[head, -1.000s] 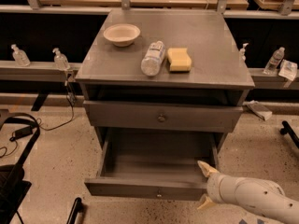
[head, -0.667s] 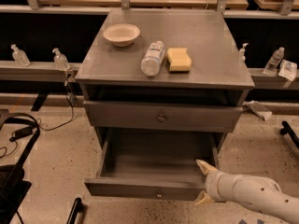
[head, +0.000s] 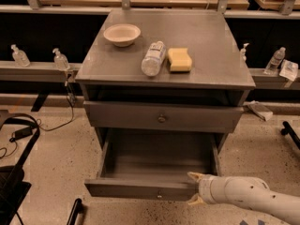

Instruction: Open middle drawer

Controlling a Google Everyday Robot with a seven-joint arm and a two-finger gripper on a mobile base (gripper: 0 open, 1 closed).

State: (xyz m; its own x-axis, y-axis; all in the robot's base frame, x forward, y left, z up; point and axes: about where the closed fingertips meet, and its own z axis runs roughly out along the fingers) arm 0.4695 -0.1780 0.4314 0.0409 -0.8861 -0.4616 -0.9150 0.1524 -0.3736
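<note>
A speckled pale floor runs under a grey metal cabinet that stands in front of a long dark bench with a grey rail. At the far left, a black frame and a black cable lie on the floor. Above them, two small clear pump bottles stand upright on the rail.

On the cabinet top, a shallow white bowl sits at the back left. To its right a clear plastic bottle lies on its side, and a yellow sponge lies just beside it. Below the top, the upper drawer front is closed, with a round knob at its centre.

The middle drawer is beneath it, pulled well out toward the camera. Its shallow grey tray is bare and its small knob faces forward.

The gripper is at the right end of that drawer's front, on a white arm that comes in from the lower right. Its two tan fingertips are spread apart, one by the upper edge of the front and one by the lower. It cannot be told whether they touch the front.

Further right, another clear bottle and a white packet rest on the rail.
</note>
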